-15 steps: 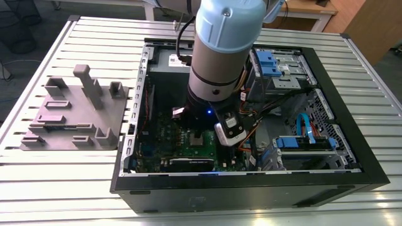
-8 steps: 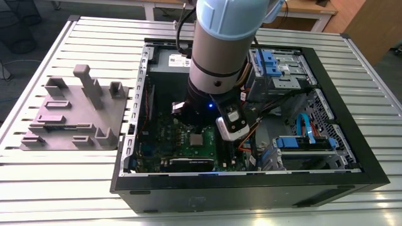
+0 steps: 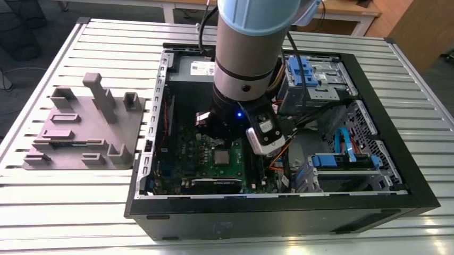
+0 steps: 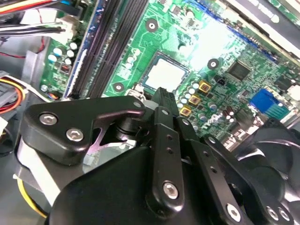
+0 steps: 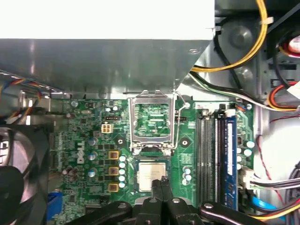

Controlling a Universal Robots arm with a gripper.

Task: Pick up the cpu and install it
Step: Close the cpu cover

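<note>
cpu (image 5: 152,174) sits in motherboard socket, load plate (image 5: 152,119) flipped open beside it; exterior view: we see it at 6 o'clock below arm (image 3: 245,58). gripper (image 5: 162,180) pinched closed, empty, just over cpu.

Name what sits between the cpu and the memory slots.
In the first wrist view, a few round capacitors stand between the cpu and the memory slots.

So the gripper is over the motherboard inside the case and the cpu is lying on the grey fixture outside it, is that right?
Not quite: the cpu sits on the motherboard, right beside the gripper, as the first wrist view shows; the gripper is indeed over the motherboard.
</note>
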